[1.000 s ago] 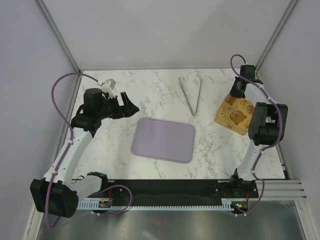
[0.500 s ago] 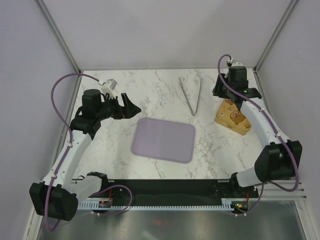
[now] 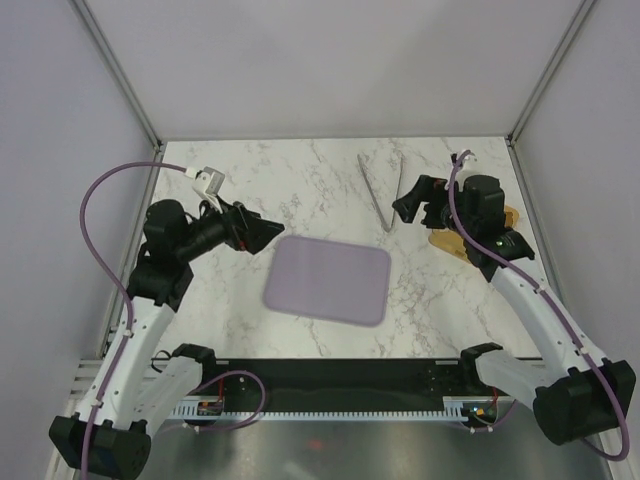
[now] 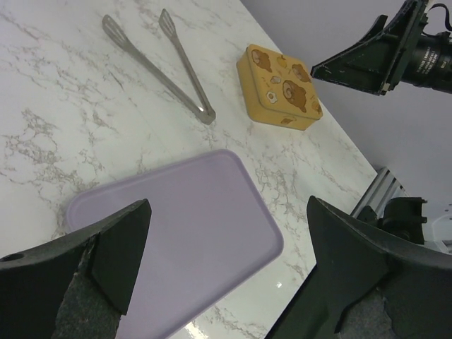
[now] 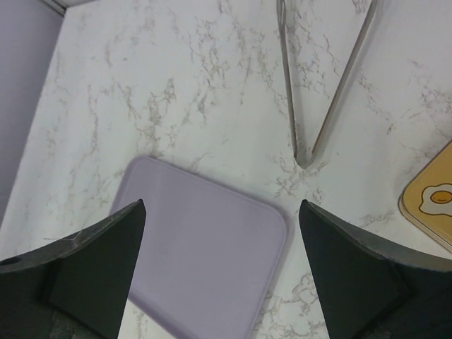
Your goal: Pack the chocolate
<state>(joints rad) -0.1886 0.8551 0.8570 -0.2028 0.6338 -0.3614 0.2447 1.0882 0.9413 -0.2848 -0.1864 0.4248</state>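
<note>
No chocolate shows in any view. A lilac tray (image 3: pixel 327 280) lies bare at the table's middle, and both wrist views look down on it: the left (image 4: pixel 176 233) and the right (image 5: pixel 205 247). My left gripper (image 3: pixel 264 231) hovers just off the tray's left end, open with nothing between its fingers (image 4: pixel 227 212). Above the table, right of the tray, my right gripper (image 3: pixel 415 200) is also open and empty (image 5: pixel 222 208). It points left toward the tray.
Metal tongs (image 3: pixel 373 190) lie behind the tray, tips away from it (image 4: pixel 155 69) (image 5: pixel 289 85). A gold tin with bear pictures (image 4: pixel 279 88) lies closed at the right, mostly hidden under my right arm in the top view (image 3: pixel 445 241); only its corner (image 5: pixel 431 205) shows in the right wrist view.
My right arm has swung from the far right corner, over the tin, toward the middle, and its gripper has opened. My left gripper has risen slightly.
</note>
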